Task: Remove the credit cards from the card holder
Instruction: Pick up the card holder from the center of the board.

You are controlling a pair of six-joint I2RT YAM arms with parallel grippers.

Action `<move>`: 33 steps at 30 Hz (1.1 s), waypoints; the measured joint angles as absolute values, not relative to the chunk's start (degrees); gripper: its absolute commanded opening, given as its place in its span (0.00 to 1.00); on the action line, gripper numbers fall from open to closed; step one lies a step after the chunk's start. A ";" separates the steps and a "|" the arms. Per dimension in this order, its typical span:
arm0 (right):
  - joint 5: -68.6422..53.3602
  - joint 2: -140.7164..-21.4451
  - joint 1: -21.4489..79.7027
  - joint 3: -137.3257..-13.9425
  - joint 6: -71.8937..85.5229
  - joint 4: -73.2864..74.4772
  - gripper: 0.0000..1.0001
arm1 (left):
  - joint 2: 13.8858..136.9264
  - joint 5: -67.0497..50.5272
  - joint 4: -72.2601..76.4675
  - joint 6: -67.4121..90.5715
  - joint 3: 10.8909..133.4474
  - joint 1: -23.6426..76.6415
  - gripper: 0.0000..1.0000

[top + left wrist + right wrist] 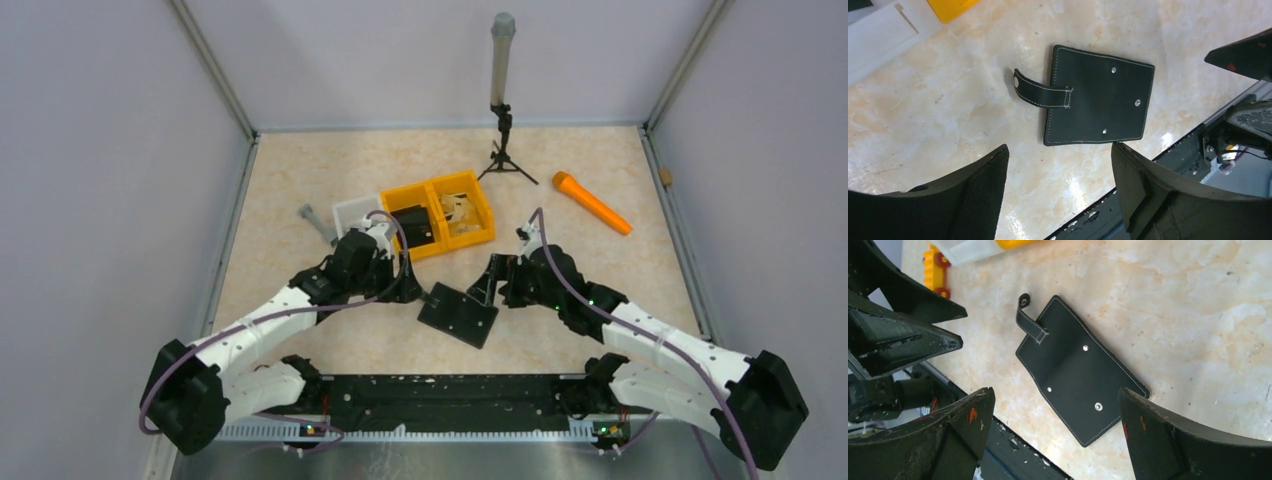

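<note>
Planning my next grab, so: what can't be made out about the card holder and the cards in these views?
- No credit cards show in any view: the black stitched leather card holder lies outer side up, covering its lining and slots.
- Part of one holder edge, right wrist view: behind a finger of the right claw.
- Orange plastic bin contents, top view: too small to identify.

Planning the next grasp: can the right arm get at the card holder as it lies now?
Probably yes: the card holder lies flat on the table in front of the right arm's open jaws, nothing over it.
</note>
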State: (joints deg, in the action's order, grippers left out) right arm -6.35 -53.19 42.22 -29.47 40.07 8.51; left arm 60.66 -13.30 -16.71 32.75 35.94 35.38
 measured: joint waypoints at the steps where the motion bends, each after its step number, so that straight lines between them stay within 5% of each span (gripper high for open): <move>1: -4.56 -53.23 43.00 -29.30 41.06 8.78 0.94 | 61.58 -12.49 -16.75 32.75 35.86 35.81 0.76; 13: 3.84 -55.16 48.29 -18.87 57.14 7.57 0.68 | 77.62 -9.82 -16.10 32.77 36.84 43.00 0.74; 26: 2.92 -56.75 50.98 -13.98 65.39 -2.74 0.64 | 76.53 -6.98 -17.23 30.55 40.10 46.83 0.53; 33: 1.93 -58.37 51.00 -13.45 67.96 -6.92 0.57 | 71.33 -6.09 -14.81 21.80 41.10 52.64 0.64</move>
State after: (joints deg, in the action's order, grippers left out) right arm 1.93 -58.37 51.00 -13.45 67.96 -6.92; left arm 71.33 -6.09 -14.81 21.80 41.10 52.64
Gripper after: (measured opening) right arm 0.611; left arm 0.594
